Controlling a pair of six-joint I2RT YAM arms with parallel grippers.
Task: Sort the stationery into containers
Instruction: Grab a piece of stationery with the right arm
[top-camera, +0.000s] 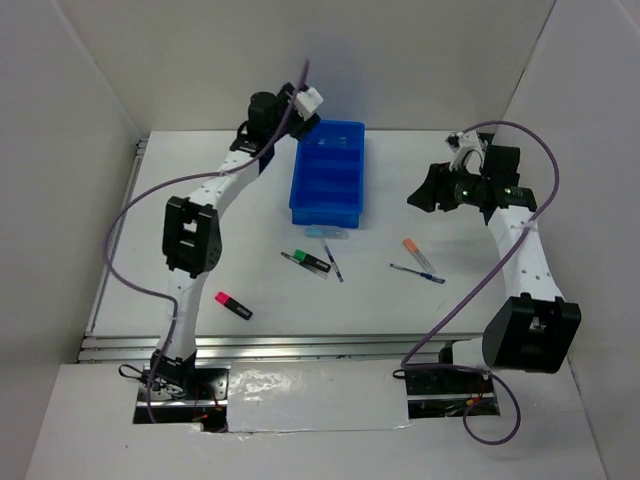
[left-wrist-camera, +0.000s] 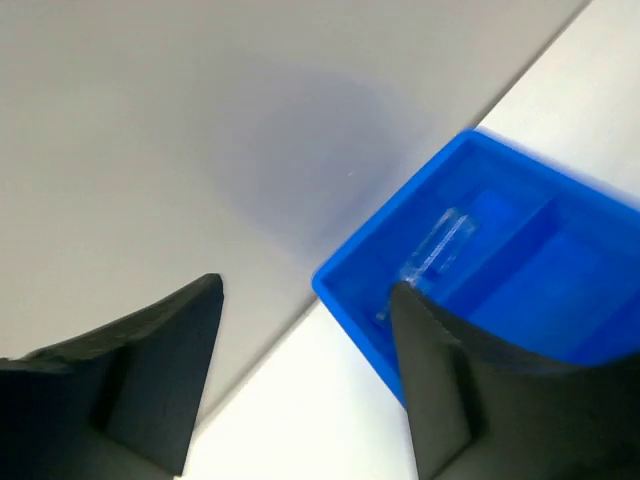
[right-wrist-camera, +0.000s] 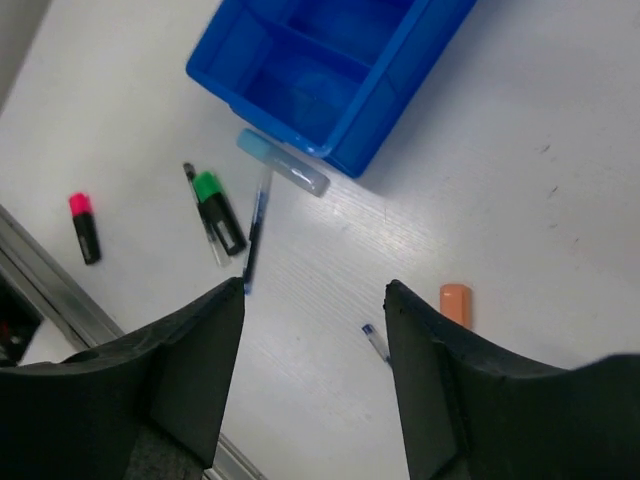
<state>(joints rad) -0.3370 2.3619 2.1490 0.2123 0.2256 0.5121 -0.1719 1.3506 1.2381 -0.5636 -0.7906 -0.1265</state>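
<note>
The pink highlighter, green highlighter, orange highlighter and pens lie loose on the table, so sorting looks barely begun. The right gripper hangs above them, jaws apart and empty, and should next drop onto one. Beyond, the left gripper, also agape and empty, hovers at the far end of the blue tray, where a clear item lies.

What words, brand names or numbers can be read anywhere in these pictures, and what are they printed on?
No text can be read in any view.
Green highlighter: a pale outlined marking on its black barrel, too small to read.
Pink highlighter: no lettering can be made out.
Blue pen: too thin to show any print.
Blue tray: plain walls, no label visible.
</note>
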